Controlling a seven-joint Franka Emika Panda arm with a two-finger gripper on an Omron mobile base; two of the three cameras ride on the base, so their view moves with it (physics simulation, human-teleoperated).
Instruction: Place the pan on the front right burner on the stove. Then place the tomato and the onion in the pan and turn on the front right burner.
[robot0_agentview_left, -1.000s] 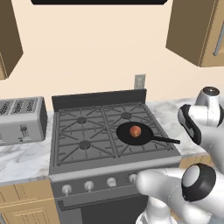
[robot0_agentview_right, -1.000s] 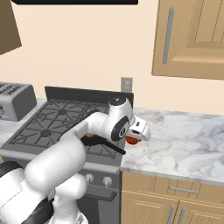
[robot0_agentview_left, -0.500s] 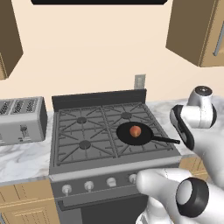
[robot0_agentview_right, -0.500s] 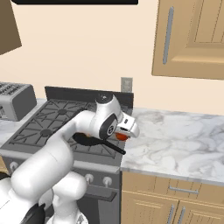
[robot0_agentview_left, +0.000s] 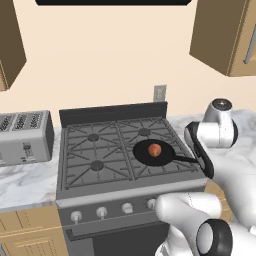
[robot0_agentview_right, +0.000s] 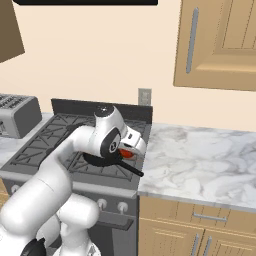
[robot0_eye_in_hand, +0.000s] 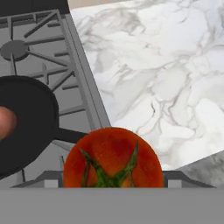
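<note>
Tomato, glossy red with a green stem star, sits clamped between the fingers.

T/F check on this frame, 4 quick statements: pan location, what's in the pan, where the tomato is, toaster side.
1. The pan sits on the front right burner of the stove. True.
2. The pan is empty. False: the onion lies in it.
3. The tomato is in the hand. True, close to the pan's handle.
4. The toaster stands right of the stove. False: it stands left.
</note>
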